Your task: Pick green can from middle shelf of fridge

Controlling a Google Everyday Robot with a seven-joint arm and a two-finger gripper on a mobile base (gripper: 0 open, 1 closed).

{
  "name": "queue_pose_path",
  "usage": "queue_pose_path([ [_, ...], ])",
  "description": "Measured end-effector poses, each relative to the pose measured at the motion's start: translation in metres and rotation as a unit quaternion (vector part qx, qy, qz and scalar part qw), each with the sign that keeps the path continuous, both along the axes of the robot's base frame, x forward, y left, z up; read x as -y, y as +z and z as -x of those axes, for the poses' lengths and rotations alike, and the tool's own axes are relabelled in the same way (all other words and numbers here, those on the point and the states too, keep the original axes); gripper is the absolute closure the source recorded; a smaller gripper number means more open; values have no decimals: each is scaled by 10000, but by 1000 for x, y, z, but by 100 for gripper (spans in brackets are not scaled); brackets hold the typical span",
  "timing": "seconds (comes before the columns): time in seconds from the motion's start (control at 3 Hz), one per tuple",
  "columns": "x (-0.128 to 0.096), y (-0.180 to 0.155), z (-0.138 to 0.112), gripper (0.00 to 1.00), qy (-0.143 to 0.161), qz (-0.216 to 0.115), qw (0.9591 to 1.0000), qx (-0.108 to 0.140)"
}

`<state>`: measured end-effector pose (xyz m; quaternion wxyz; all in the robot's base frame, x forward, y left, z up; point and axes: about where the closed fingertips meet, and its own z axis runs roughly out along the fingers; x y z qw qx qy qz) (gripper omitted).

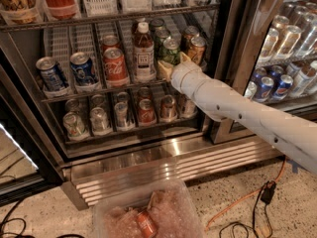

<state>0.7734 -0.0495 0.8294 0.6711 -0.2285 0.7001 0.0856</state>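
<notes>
Just beside the bottle [143, 53], gripper [171, 67] hangs at green can [172, 49].

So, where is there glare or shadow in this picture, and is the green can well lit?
Camera view: the steel base of the fridge shows bright glare. Camera view: the green can is well lit, its top shining, while the middle shelf darkens toward the back. Camera view: the pale pincer sits at that can, hiding its lower part.
</notes>
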Motion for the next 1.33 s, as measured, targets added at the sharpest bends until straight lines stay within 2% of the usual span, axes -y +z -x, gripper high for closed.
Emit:
queue_pose_path([
  [0.67, -8, 1, -6, 96, 120, 123, 9999, 21],
  [1.33, -19, 12, 2, 100, 446, 463, 9977, 200],
])
